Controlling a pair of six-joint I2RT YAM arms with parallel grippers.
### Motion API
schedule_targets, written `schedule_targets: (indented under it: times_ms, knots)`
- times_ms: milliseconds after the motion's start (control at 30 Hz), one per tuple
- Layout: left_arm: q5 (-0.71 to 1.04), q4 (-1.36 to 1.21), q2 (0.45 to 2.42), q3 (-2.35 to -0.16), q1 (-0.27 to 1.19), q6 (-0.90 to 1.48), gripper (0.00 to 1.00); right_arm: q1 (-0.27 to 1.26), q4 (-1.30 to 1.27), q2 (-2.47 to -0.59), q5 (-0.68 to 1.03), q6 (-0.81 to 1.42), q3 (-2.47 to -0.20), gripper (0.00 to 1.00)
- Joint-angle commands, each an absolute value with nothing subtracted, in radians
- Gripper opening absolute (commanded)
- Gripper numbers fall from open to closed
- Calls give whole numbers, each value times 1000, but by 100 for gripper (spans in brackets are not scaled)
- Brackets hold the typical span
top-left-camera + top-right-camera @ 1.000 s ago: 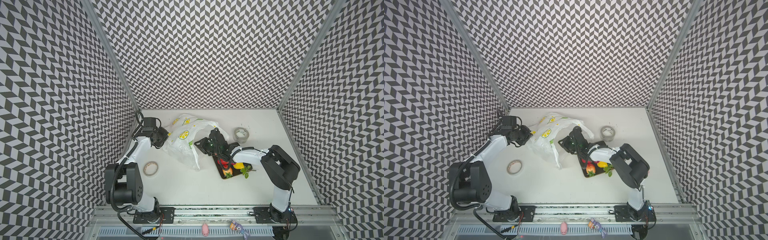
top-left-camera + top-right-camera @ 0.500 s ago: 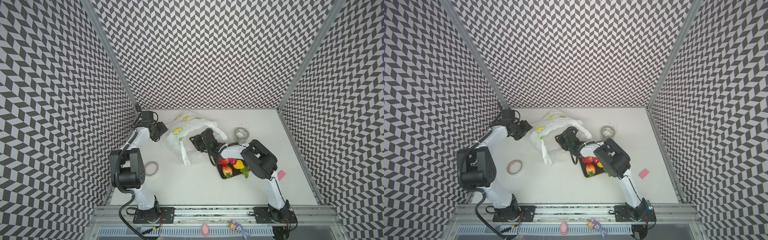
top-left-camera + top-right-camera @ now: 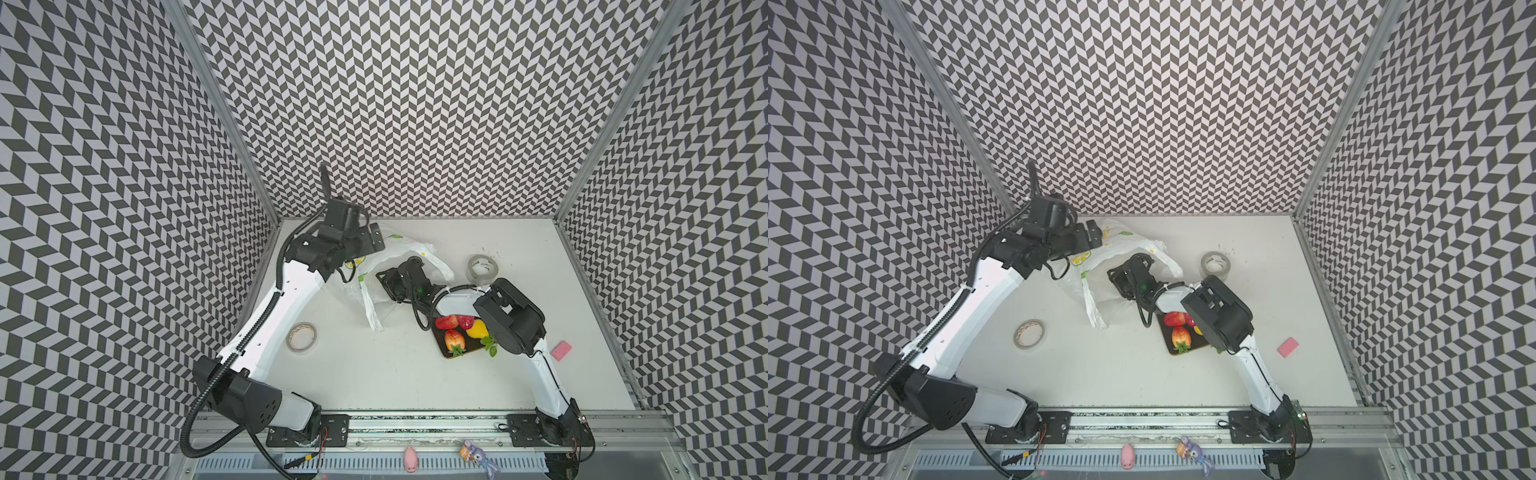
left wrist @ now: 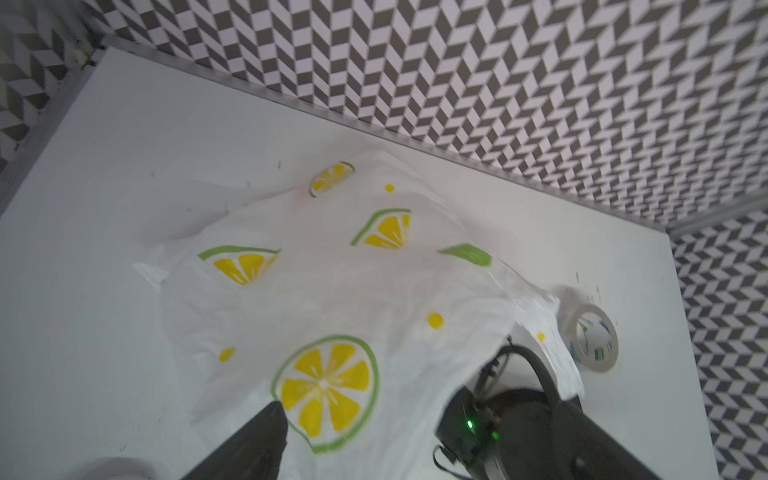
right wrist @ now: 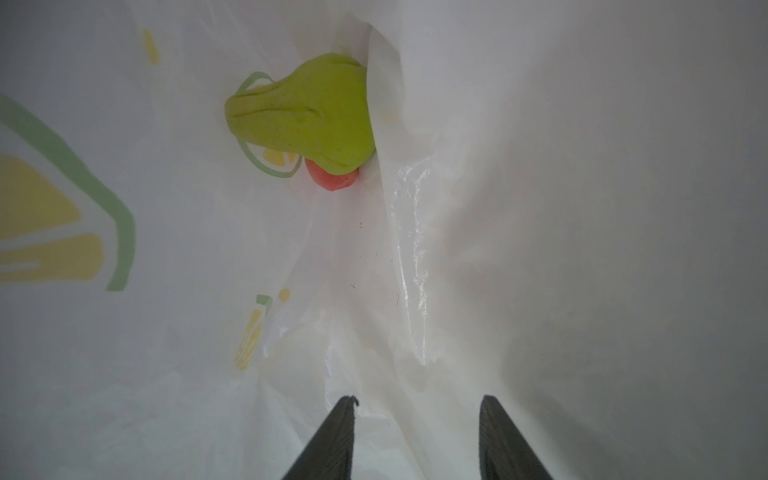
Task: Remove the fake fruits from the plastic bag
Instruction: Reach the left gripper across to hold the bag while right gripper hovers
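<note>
Green pear [image 5: 305, 120] sideways inside plastic bag [image 5: 540, 208], narrow end away from pink fruit [image 5: 332, 180]

- Nothing legible at the moment: no word, brand or number can be read in any view.
- The grey tape roll [image 4: 592, 337], toward the worktop's [image 4: 124, 145] far right corner, has small blue, green and yellow marks on its inner core in the left wrist view, too blurred to read. In a top view the same tape roll [image 3: 482, 267] shows only a faint dark smudge.
- The plastic bag [image 4: 332, 270] carries printed lemon slices and green leaves, pictures only.
</note>
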State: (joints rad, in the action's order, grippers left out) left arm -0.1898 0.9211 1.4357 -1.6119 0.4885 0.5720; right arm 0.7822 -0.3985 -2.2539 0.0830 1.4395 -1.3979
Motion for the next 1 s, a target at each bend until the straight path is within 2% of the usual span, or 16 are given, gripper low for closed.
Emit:
schedule_targets:
  times_ms: [0,233,367,600,667,900,933,967]
  knots:
    - [-390,1133,1440,-1646,558,508,100,781,-442,-2258,100,1447,-1417,49]
    - [-472,1163,1520,-1639,655,293,100,782,-433,-2263,108,1430,-1439,49]
    - [-398,1147,1596,-1659,614,215,100,782,-436,-2268,109,1438,-1443,49]
    - [-407,1094,1657,-1644,555,164,97,784,-406,-2281,115,1435,-1479,49]
    - [-451,1094,1680,-1651,551,171,85,784,-401,-2284,118,1430,-1490,49]
    - [-517,1026,1685,-1707,555,153,9,784,-391,-2299,125,1438,-1517,49]
    - [-526,1012,1667,-1700,556,143,0,784,-394,-2300,124,1449,-1517,50]
    - [-528,998,1647,-1688,560,133,0,784,-402,-2301,124,1459,-1517,50]
